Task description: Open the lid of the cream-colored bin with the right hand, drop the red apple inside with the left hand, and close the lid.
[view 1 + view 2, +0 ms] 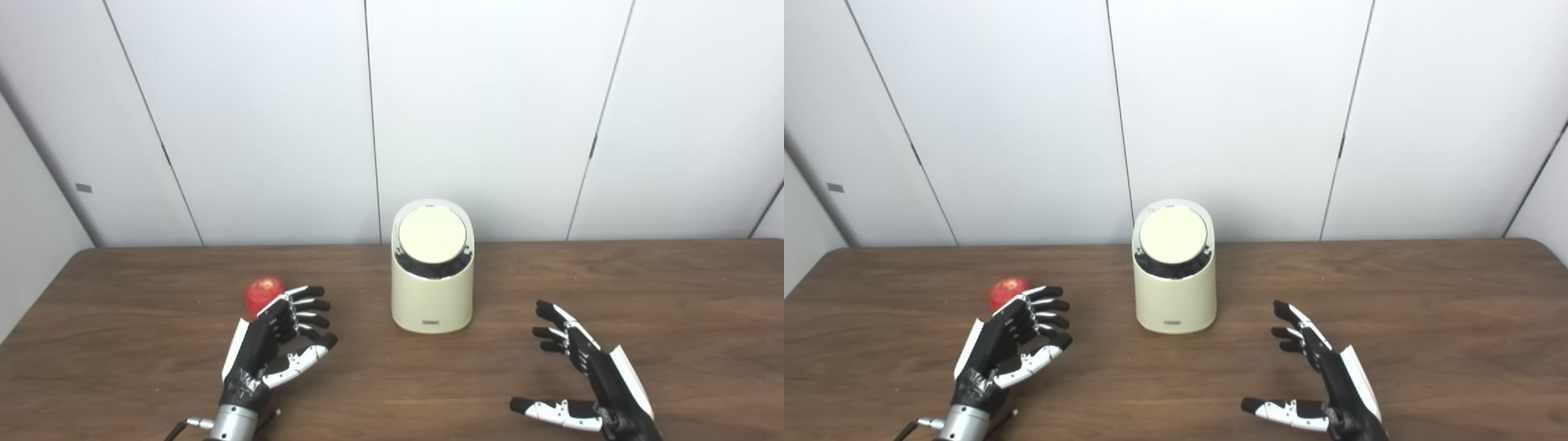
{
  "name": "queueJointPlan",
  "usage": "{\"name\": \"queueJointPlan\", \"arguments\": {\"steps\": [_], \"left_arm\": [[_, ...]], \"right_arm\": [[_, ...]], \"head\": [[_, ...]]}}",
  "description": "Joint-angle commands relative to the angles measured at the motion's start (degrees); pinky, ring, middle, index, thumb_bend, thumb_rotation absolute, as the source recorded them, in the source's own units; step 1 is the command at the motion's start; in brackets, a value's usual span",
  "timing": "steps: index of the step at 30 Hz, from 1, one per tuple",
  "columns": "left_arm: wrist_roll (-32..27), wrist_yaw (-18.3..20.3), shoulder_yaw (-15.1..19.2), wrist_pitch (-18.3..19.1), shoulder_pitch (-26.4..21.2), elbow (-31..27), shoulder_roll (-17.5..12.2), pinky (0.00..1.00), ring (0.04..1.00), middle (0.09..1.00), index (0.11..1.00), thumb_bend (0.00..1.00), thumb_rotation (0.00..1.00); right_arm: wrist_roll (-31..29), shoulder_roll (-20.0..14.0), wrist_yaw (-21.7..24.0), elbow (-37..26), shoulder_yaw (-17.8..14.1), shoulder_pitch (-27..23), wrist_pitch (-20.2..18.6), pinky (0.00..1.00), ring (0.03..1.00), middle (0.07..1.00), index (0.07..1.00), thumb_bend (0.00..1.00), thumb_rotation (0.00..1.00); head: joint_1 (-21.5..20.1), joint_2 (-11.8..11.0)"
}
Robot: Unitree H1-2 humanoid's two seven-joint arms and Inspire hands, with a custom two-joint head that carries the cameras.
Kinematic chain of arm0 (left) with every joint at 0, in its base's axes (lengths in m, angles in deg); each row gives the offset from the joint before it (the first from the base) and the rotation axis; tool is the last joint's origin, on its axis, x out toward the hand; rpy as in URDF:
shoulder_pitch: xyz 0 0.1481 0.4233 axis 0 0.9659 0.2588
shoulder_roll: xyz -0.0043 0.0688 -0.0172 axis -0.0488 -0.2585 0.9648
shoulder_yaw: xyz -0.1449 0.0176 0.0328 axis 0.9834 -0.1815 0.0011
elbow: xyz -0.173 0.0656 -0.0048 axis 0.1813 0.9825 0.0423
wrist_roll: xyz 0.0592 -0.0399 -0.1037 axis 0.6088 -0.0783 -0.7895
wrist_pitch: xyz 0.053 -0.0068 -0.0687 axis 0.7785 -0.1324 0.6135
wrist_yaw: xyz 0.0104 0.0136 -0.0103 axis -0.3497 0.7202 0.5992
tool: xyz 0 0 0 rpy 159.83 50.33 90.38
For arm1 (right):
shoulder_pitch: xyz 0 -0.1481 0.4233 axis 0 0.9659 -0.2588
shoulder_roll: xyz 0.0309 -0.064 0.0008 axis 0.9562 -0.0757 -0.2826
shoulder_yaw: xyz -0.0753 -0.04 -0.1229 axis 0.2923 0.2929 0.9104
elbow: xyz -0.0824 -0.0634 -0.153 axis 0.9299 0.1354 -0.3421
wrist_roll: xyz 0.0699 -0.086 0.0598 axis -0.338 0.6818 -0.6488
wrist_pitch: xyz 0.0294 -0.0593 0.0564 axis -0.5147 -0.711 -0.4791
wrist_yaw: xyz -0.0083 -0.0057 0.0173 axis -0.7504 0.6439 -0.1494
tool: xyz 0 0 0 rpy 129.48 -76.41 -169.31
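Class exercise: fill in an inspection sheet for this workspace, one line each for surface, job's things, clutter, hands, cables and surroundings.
Surface: brown wooden table, bare apart from the job's things.
Job's things: cream-colored bin upright near the table's middle, its round lid closed; red apple resting on the table to the bin's left.
Clutter: nothing seen.
Hands: left hand open, just in front of the apple, not holding it; right hand open, fingers spread, clear of the bin.
Cables: nothing seen, beyond a thin metal part at the left wrist.
Surroundings: plain white wall panels behind the table.
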Motion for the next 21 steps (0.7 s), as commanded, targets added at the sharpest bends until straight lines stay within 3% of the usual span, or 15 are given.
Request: {"name": "queueJointPlan", "arguments": {"steps": [1,12,14,18,21], "left_arm": [[-0.31,-0.16,0.10,-1.52,1.40,1.73,0.00,0.47,0.588,0.670,0.739,0.63,0.10],[-1.57,0.50,0.19,-1.59,1.17,2.19,0.05,0.48,0.587,0.669,0.744,0.68,0.05],[-1.95,0.89,0.09,-1.73,1.04,2.44,0.08,0.50,0.590,0.673,0.752,0.66,0.01],[-1.64,0.77,0.05,-1.92,0.58,3.01,0.17,0.50,0.587,0.673,0.751,0.66,0.00],[-1.33,0.59,0.07,-2.19,0.41,3.40,0.19,0.51,0.591,0.674,0.752,0.65,0.00]], "right_arm": [[-0.59,-0.06,-0.23,-1.18,0.07,-1.47,2.04,0.75,0.808,0.892,0.885,0.70,0.08],[-0.84,0.15,-0.13,-1.53,0.28,-1.46,1.24,0.76,0.816,0.894,0.889,0.70,0.06],[-0.82,0.31,-0.31,-1.40,0.29,-1.65,1.52,0.76,0.814,0.887,0.886,0.70,0.08],[-0.69,1.03,-0.62,-1.88,0.42,-3.11,1.18,0.76,0.821,0.878,0.888,0.69,0.16],[1.33,1.76,-1.04,-3.39,0.68,-5.30,-0.37,0.70,0.804,0.869,0.882,0.70,0.18]], "head": [[-0.11,0.09],[-0.47,-0.02],[-0.31,-0.24],[0.05,-0.71],[0.07,-0.86]]}}
